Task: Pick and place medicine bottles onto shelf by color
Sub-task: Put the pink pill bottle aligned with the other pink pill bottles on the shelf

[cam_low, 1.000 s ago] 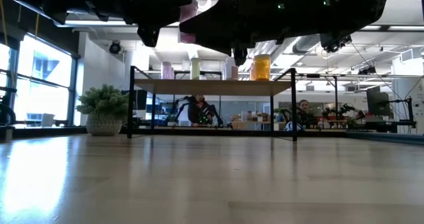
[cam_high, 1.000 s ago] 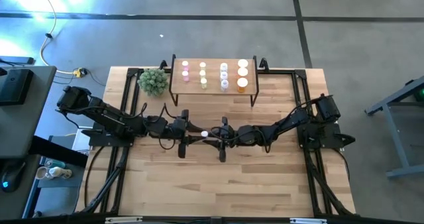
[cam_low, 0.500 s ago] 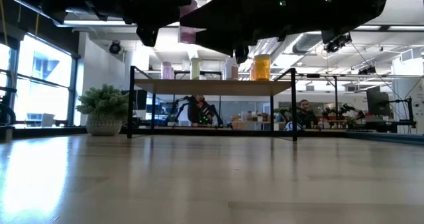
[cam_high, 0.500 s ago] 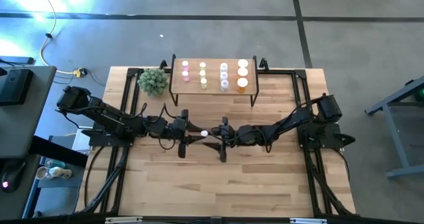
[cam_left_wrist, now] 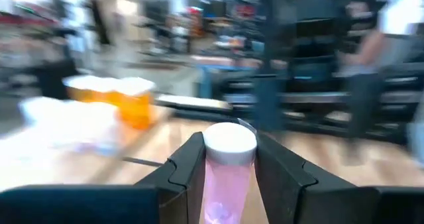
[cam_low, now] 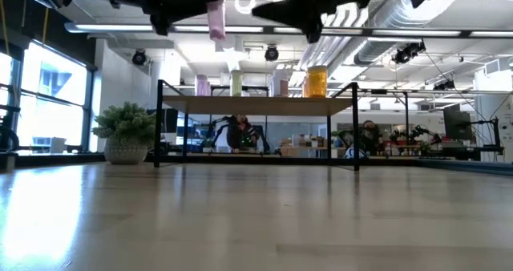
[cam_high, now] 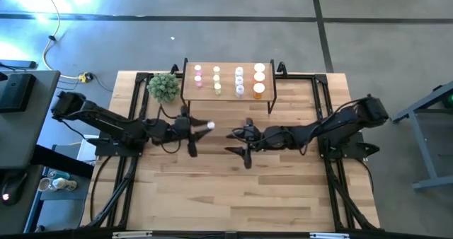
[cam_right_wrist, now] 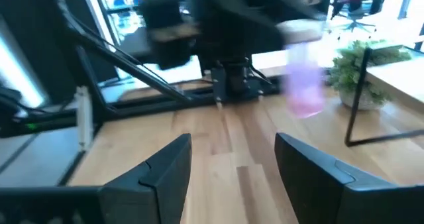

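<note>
Both arms have pulled apart since a second ago: then the two grippers met over the table's middle with a pink bottle between them, now the left gripper (cam_high: 200,128) alone has the pink bottle (cam_high: 209,126) and the right gripper (cam_high: 237,134) has backed off toward its own side. Left gripper is clamped on the pink bottle, fingers (cam_left_wrist: 189,168) pressed against both sides of the translucent body, white cap sticking out past the tips; left wrist view shows it clearly. Low view has the bottle (cam_low: 216,19) hanging well above the table (cam_high: 283,189), higher than the shelf top. Right gripper's fingers (cam_right_wrist: 169,161) stand apart with nothing between them, the gripper aimed at the left arm, and its wrist view catches the pink bottle (cam_right_wrist: 303,81) held farther off. Shelf (cam_high: 228,95) sits at the table's far edge, just beside the small potted plant (cam_high: 163,87). On it the other bottles stand upright in columns by color: pink (cam_high: 198,76), yellow-green (cam_high: 216,78), pale/clear (cam_high: 239,81), orange (cam_high: 259,89). From the low view the held bottle is near the shelf's pink end, in front of it and not touching. A person shows in the room behind the shelf legs.
</note>
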You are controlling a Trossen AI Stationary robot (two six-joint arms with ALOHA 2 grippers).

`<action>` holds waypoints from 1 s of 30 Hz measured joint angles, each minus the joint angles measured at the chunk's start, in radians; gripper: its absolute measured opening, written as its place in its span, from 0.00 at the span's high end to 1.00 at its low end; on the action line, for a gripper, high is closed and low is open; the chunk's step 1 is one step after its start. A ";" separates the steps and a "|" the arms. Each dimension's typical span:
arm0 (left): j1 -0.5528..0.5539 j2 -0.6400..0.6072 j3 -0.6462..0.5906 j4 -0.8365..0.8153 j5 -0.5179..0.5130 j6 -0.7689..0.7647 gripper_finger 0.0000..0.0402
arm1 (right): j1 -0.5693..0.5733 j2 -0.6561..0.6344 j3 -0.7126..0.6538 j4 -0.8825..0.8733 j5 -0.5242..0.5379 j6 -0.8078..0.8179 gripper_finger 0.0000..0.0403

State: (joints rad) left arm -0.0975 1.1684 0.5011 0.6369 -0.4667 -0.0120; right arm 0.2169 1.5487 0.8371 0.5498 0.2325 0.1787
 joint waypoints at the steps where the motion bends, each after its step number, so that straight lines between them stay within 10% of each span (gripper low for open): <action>1: 0.001 -0.012 0.000 -0.001 -0.043 0.021 0.74 | 0.007 -0.016 0.000 -0.009 0.000 0.003 0.48; 12: 0.241 -0.079 -0.108 0.012 -0.245 -0.068 0.74 | 0.096 -0.142 0.000 -0.046 0.001 -0.072 0.48; 30: 0.440 0.017 -0.114 0.019 -0.142 -0.090 0.74 | 0.125 -0.144 0.000 -0.053 0.060 -0.109 0.48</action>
State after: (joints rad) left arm 0.3422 1.1852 0.3872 0.6563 -0.6086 -0.1019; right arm 0.3424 1.4044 0.8368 0.4969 0.2928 0.0700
